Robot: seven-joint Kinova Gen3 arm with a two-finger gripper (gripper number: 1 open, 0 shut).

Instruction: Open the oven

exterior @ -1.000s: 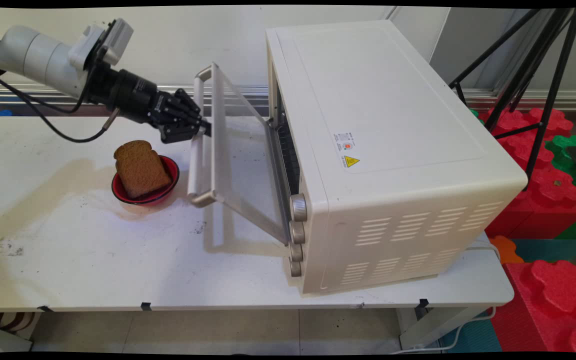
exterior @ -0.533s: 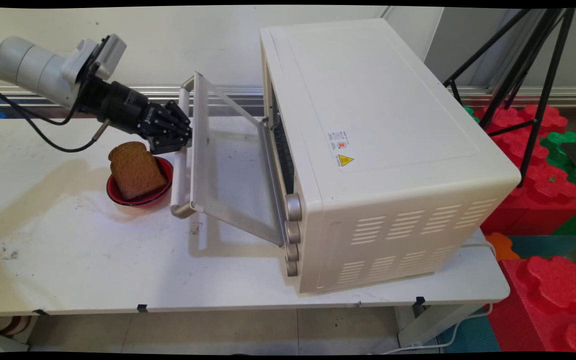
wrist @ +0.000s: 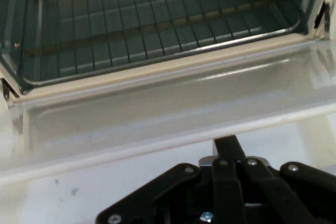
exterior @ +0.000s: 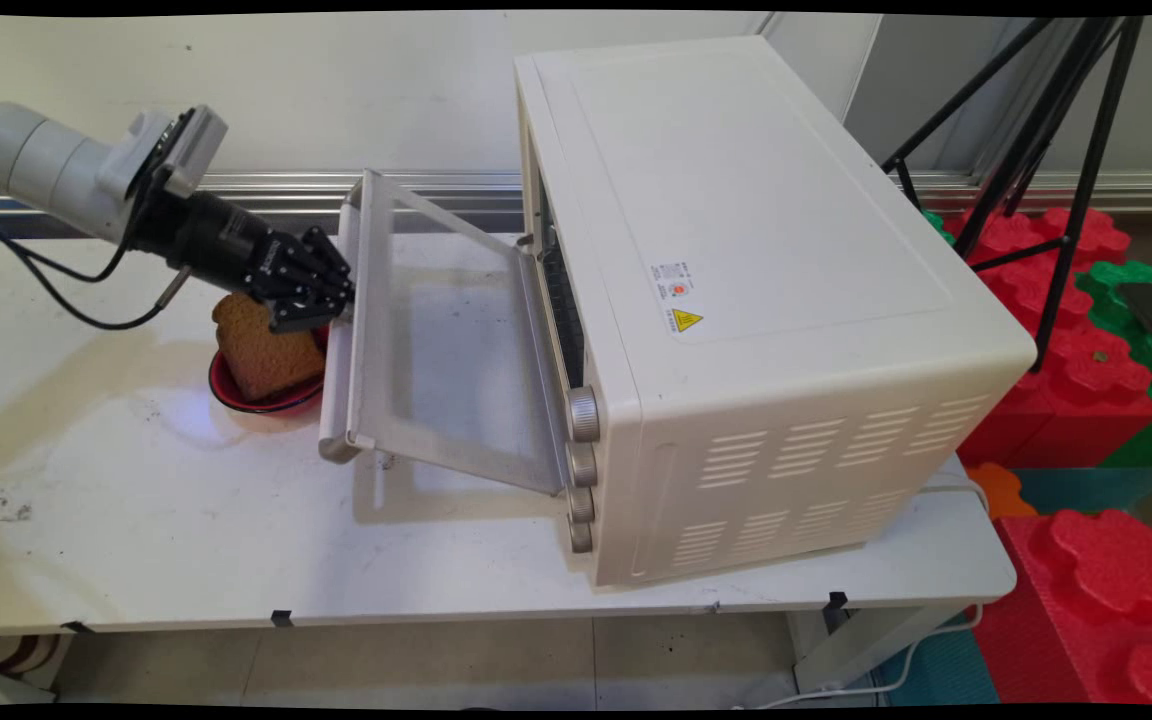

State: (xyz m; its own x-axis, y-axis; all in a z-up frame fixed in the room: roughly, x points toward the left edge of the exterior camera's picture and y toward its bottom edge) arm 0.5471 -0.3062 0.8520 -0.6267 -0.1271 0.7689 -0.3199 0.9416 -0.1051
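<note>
The pincer [exterior: 334,305] is at the handle [exterior: 338,372] of the oven door [exterior: 446,350], its black linkage pressed up to the bar; its fingers are shut, not closed around the bar but only resting against it. The white arm [exterior: 46,170] comes in from the upper left, sloping down toward the door, with black cables hanging below it. The door hangs partly lowered, tilted outward from the cream toaster oven [exterior: 766,300] standing on the white bench [exterior: 136,530]. The hand view looks over the door's glass [wrist: 168,103] into the oven, where a wire rack [wrist: 157,19] lies. Just beside the pincer, a slice of brown bread [exterior: 261,350] leans in a red bowl [exterior: 236,395].
</note>
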